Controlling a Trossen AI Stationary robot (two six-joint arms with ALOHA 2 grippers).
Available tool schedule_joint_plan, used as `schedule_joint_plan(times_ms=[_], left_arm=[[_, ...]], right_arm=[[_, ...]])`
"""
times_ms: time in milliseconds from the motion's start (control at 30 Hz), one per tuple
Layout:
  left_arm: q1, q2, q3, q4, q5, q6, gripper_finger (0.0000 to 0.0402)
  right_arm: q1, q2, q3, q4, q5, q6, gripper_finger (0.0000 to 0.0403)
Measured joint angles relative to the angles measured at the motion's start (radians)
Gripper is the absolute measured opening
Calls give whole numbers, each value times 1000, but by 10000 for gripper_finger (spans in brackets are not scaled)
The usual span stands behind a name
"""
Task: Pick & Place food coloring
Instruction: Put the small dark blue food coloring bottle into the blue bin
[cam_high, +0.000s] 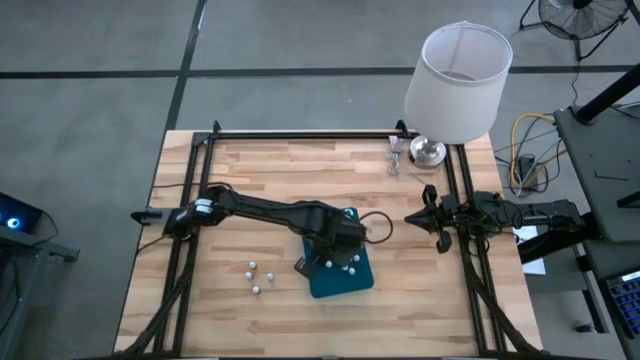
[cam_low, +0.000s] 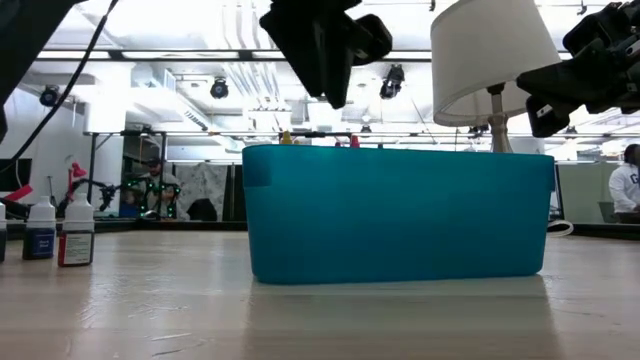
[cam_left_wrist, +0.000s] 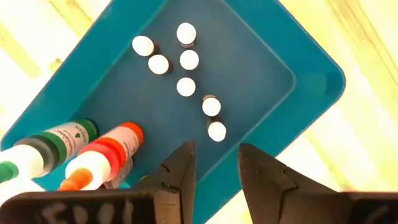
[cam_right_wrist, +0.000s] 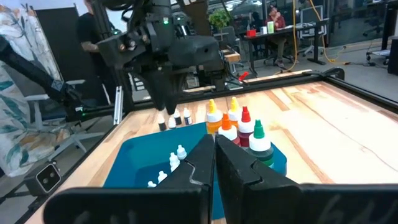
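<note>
The food coloring is partly in the teal tray (cam_high: 322, 288). Several tiny white-capped bottles (cam_left_wrist: 186, 62) stand on its floor. Taller ones with green, red and orange tops (cam_right_wrist: 239, 130) stand at one end. Four more small bottles (cam_high: 258, 277) stand on the wood to the tray's left and some also show in the low view (cam_low: 60, 235). My left gripper (cam_left_wrist: 214, 149) hangs above the tray, pointing down. It is open, with nothing between its fingers. My right gripper (cam_right_wrist: 214, 158) rests shut at the table's right edge (cam_high: 440, 218), pointing level toward the tray.
A lamp with a white shade (cam_high: 455, 85) stands at the far right corner, with small clear items (cam_high: 397, 155) beside its base. Black frame rails (cam_high: 300, 135) run along the table's far, left and right sides. Bare wood lies near the front edge.
</note>
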Motion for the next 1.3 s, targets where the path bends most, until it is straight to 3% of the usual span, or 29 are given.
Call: schedule_joint_plan(times_ms=[233, 733, 967, 1300], left_arm=[[0, -113, -176, 33, 3, -4, 92], [-43, -505, -791, 419, 29, -37, 92], [-55, -628, -933, 444, 29, -137, 92], [-62, -709, -1008, 432, 27, -212, 92]], right_arm=[[0, 0, 0, 0, 0, 0, 9], [0, 0, 0, 0, 0, 0, 9], [0, 0, 0, 0, 0, 0, 9], [0, 0, 0, 0, -1, 0, 9]])
